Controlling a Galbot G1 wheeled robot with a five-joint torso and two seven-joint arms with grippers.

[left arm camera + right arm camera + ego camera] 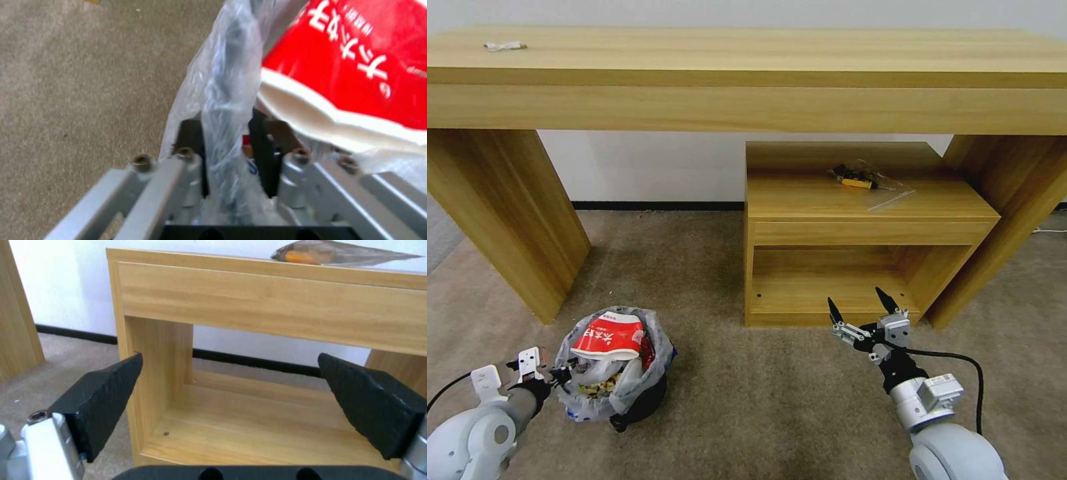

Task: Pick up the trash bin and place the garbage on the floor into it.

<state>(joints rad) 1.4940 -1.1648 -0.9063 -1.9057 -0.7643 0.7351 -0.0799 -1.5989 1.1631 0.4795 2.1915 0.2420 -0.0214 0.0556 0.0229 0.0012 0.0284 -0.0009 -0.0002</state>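
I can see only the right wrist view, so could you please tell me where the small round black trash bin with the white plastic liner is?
Observer: The small round black trash bin stands on the beige carpet floor, left of the low wooden cabinet.
Operator: Is the left gripper holding it?
Observer: No, the left gripper is opening at its bag-lined rim.
Operator: What is inside?
Observer: A red-and-white carton lies on top of the litter in it.
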